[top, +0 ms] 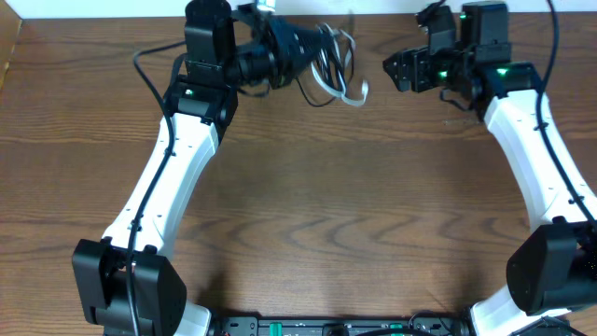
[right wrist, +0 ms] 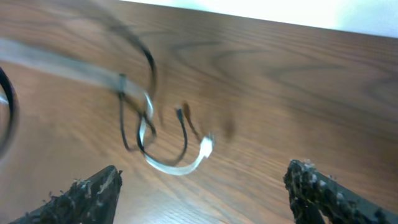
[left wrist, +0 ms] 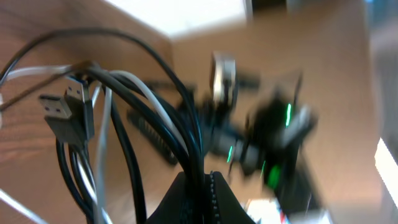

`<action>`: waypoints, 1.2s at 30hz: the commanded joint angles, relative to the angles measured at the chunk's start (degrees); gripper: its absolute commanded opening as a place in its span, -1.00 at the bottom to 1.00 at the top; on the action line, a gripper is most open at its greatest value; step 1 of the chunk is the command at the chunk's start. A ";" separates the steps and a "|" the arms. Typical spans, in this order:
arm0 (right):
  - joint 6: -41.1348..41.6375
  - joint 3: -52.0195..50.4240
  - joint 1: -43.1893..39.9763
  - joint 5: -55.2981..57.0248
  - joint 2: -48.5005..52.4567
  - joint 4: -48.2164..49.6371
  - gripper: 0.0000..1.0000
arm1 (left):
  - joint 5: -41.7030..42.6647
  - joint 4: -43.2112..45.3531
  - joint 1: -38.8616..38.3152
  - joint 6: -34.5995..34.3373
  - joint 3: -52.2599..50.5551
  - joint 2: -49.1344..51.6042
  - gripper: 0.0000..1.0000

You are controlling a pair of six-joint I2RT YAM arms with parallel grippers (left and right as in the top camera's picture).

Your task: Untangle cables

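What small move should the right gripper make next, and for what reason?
Probably advance the open right gripper toward the thin white cord's plug end and close on it. The left gripper, shut, holds the tangled black and white cords, and that white end hangs free before the right fingers.

Overhead we look straight down on the whole table point(top: 354, 215). Our wrist views sit close, facing each other, sharing the cables point(top: 328, 56).

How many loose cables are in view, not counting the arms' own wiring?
3. Two black cables and a white cable, tangled together, all hang from the shut left gripper. Blur may hide strands.
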 commanded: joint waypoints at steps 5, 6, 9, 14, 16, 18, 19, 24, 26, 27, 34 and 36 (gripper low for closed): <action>-7.26 0.31 2.69 -12.50 0.39 -0.33 0.74 | 19.02 -2.67 -0.02 23.37 0.15 -0.17 -0.85; -8.96 0.28 3.13 -12.50 0.39 -0.68 0.76 | 19.19 -2.69 -0.04 23.34 0.15 -0.17 -0.85; -13.11 0.31 3.74 -12.50 0.39 -2.54 0.84 | 19.17 -2.71 -0.02 23.32 0.15 -0.17 -0.85; -18.82 0.28 3.67 -12.48 0.39 -7.50 0.87 | 18.91 -2.71 -0.02 23.32 0.15 -0.17 -0.85; -19.69 0.28 3.67 -11.69 0.39 -8.13 0.86 | 18.01 -2.73 -0.02 23.32 0.15 -0.17 -0.85; -19.74 0.28 3.54 -10.54 0.39 -7.80 0.86 | 17.00 -2.73 -0.02 23.30 0.15 -0.17 -0.85; -20.02 0.31 3.28 -10.58 0.37 -7.56 0.87 | 16.35 -2.75 -0.02 23.30 0.15 -0.17 -0.85; -22.58 0.70 0.98 -16.74 -0.02 -7.58 0.93 | 15.72 -2.73 -0.02 23.08 0.15 -0.17 -0.85; -22.97 0.72 -0.04 -18.18 -0.13 -7.48 0.93 | 15.72 -2.73 -0.02 23.08 0.15 -0.17 -0.85; -23.04 0.72 -0.44 -18.51 -0.13 -7.50 0.93 | 15.72 -2.73 -0.02 23.06 0.15 -0.17 -0.85; -24.48 0.59 0.15 -19.41 -0.11 -8.92 0.92 | 15.52 -2.73 -0.02 22.21 0.15 -0.17 -0.85; -26.53 0.59 0.87 -19.39 -0.11 -10.56 0.91 | 15.41 -2.73 -0.02 22.18 0.15 -0.17 -0.85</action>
